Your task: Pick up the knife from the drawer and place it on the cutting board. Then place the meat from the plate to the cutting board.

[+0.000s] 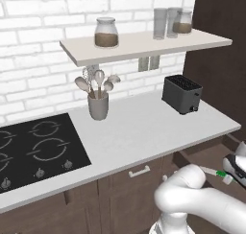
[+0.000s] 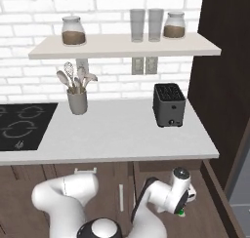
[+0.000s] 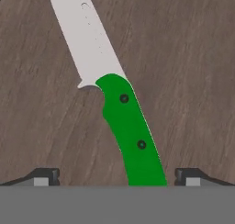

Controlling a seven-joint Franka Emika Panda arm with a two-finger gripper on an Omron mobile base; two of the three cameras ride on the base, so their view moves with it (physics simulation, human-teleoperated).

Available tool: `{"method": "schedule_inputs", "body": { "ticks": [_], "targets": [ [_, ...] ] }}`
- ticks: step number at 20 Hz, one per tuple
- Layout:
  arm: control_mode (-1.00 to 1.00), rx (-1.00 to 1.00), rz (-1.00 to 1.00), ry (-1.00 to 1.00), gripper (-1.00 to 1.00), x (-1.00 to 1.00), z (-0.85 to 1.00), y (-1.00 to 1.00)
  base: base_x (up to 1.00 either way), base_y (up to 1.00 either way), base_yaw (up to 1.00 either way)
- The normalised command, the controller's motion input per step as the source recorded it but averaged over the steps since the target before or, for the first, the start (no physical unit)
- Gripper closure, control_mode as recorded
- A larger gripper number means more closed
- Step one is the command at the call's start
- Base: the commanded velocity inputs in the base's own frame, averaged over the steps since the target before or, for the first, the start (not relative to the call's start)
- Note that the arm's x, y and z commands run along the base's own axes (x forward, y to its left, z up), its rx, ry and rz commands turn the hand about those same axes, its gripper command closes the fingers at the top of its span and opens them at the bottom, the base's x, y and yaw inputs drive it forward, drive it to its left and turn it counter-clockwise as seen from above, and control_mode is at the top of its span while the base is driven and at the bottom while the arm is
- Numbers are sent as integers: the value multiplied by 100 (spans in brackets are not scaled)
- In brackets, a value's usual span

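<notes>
White brick kitchen with pale counter (image 1: 144, 132), toaster (image 1: 181, 94) and utensil jar (image 1: 98, 106), open drawer (image 1: 211, 158) low at right, gripper (image 3: 117, 175) spread wide and empty, straddling green-handled knife (image 3: 131, 131) lying flat on the drawer floor.

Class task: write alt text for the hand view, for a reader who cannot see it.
A knife with a green handle and pointed silver blade lies flat on the dark wood floor of the drawer. The open gripper straddles the handle's end, one fingertip on each side.

arm: reaching low, forward-right | end effector (image 3: 117, 176): jaws spread wide, pointing down
</notes>
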Motion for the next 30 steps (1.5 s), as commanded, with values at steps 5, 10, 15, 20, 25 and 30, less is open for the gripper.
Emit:
{"method": "schedule_inputs", "body": {
  "ticks": [5, 10, 15, 20, 25, 30],
  "targets": [
    [-100, 1, 18, 0, -100, 62, -9, -7, 0, 0, 0],
    [-100, 0, 14, 0, -100, 24, -15, -10, 0, 0, 0],
    [-100, 0, 11, -1, -100, -10, -45, -3, 0, 0, 0],
    [-100, 0, 5, -3, -100, -51, -32, -9, 0, 0, 0],
    [-100, -5, 2, 6, 100, -11, -60, 0, 0, 0, 0],
    [-100, 0, 3, 2, 100, -14, -36, 0, 0, 0, 0]
  ]
}}
